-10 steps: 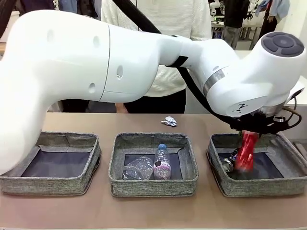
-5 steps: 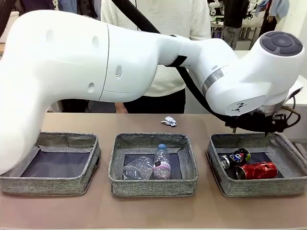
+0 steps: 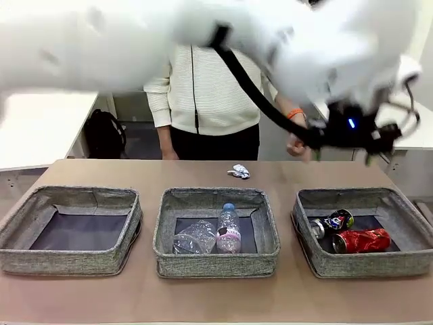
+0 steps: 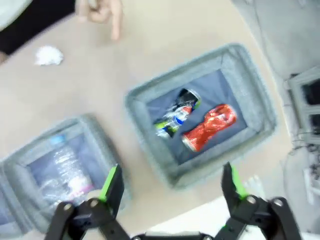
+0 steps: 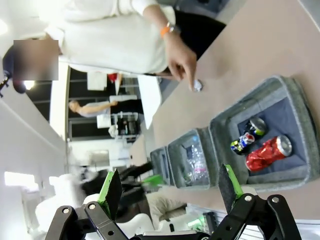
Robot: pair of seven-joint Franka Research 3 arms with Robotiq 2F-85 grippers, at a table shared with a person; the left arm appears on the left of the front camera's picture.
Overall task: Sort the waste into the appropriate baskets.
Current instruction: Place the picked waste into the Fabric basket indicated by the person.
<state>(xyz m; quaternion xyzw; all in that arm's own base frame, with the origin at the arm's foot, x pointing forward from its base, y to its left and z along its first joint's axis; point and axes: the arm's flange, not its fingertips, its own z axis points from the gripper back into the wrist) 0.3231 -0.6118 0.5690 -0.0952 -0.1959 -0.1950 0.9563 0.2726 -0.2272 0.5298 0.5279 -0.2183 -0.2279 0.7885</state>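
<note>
While the front view showed the left gripper (image 3: 352, 132) blurred above the right basket (image 3: 308, 203), the left wrist view showed its jaws spread wide and empty. The red can (image 3: 360, 240) lay in that basket beside the dark blue can (image 3: 333, 222). A second earlier it was falling in. The right gripper (image 5: 170, 190) stood released.

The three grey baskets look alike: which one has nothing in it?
The left basket: only its dark bottom shows. The middle basket holds two bottles, the right basket two cans.
</note>
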